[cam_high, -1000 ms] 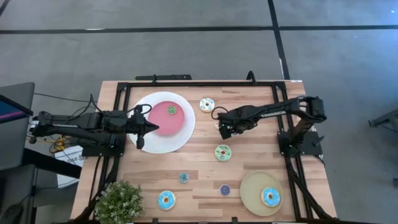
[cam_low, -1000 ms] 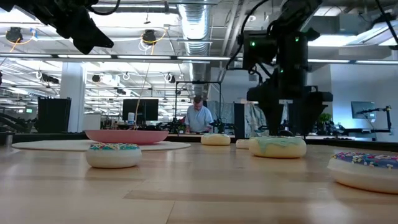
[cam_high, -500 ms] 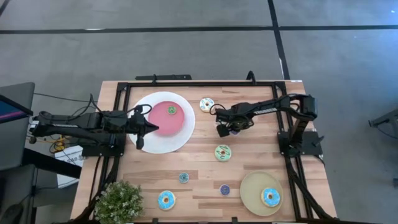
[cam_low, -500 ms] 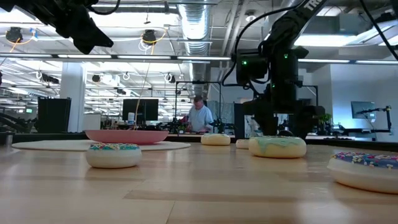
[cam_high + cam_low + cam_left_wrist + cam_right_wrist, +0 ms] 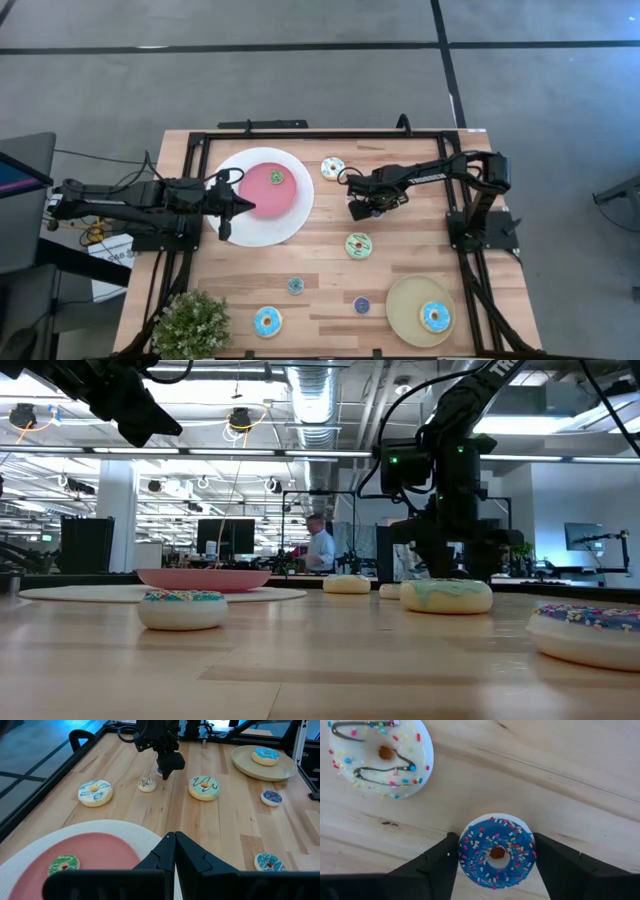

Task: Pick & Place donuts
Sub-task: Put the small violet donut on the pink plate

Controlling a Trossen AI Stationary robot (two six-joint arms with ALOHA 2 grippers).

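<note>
My right gripper points down at the table's middle, its fingers on either side of a tiny blue sprinkled donut that lies flat on the wood. A tiny white donut with dark drizzle lies beside it, also in the left wrist view. My left gripper is shut and empty above the white plate with pink centre, which holds a tiny green donut. A cream donut and a light green donut lie on the table nearby. My right gripper has the tiny blue donut's outer rim between its two fingers, one on each opposite side. The fingers come from above, pointing down. The donut lies flat on the table, icing up.
A tan plate at the near right holds a blue donut. A blue donut, a tiny blue one and a tiny purple one lie near the front edge. A potted plant stands at the near left corner.
My right gripper has come down to the table over the tiny blue donut, its arm folding in toward the table's middle. The donuts have stayed where they were.
</note>
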